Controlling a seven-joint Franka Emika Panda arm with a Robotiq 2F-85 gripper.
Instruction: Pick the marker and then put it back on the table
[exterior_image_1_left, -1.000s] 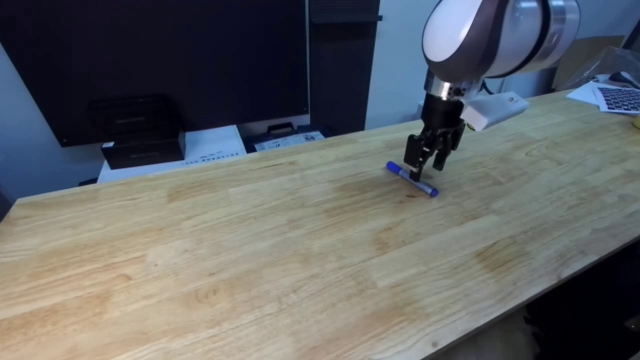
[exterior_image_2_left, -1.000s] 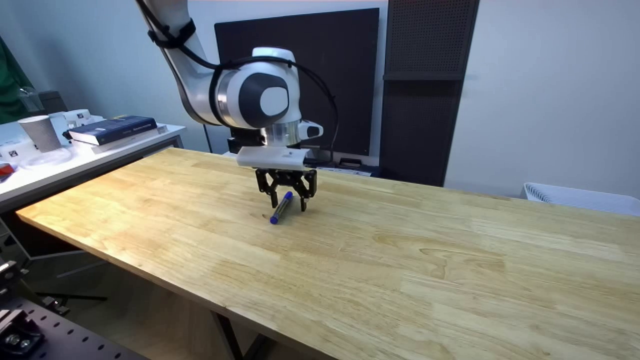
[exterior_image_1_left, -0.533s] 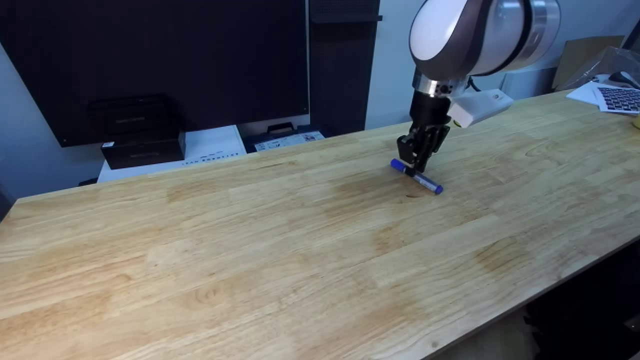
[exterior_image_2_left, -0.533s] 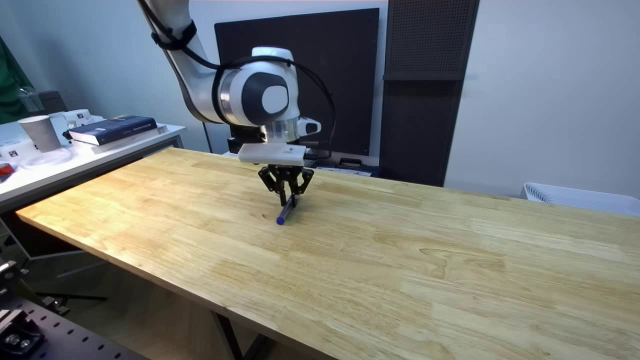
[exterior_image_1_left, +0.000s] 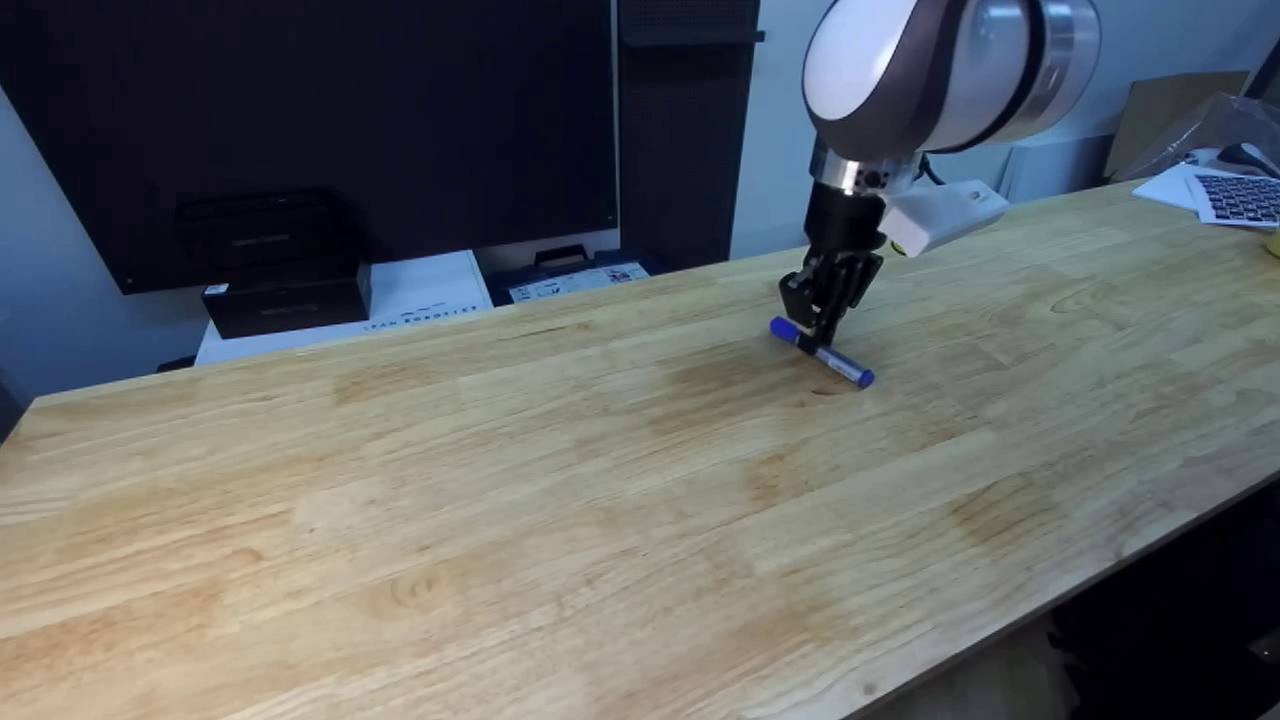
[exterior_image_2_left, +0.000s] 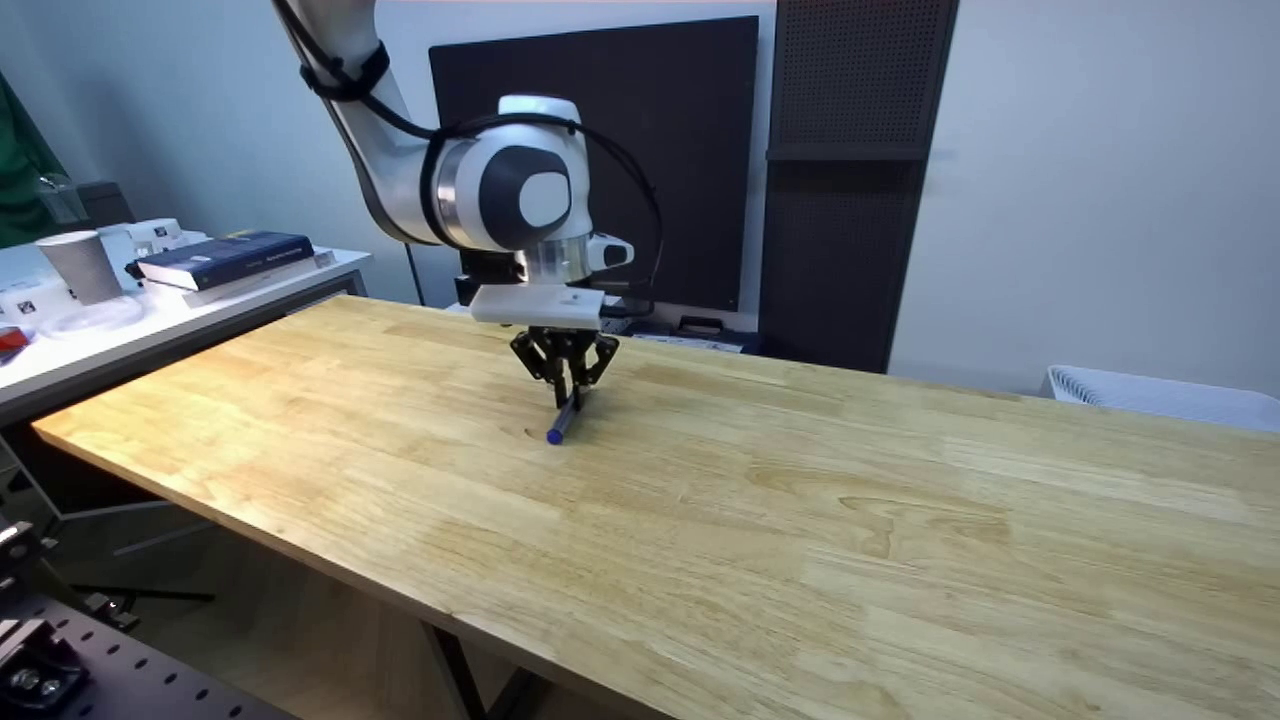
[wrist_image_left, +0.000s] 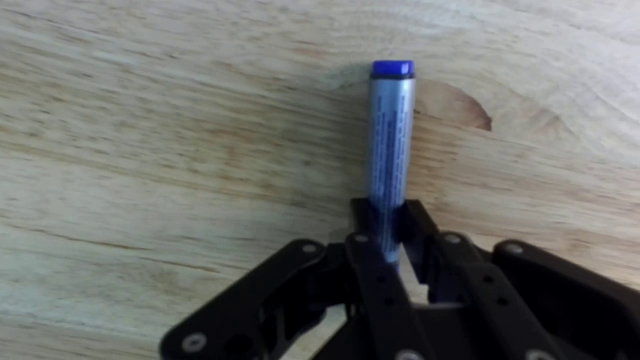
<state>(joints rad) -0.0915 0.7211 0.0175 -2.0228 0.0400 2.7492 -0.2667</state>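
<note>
The marker, a silver-blue barrel with blue ends, reaches up the wrist view from between the fingers. My gripper is shut on it, one finger pad pressing each side. In an exterior view the marker slants at the surface, its blue cap to the far left and the gripper across its middle. From another angle its blue end points forward, and the gripper hides the cap. The wooden table lies directly beneath; I cannot tell whether the marker touches it.
A keyboard and papers lie at the table's far right end in an exterior view. Beside the table, a white side desk carries books and a cup. A dark panel stands behind the table.
A second ago the fingers stood apart on either side of the marker; they have come together on it. During the last half second, gripper and marker have shifted slightly left in both exterior views.
</note>
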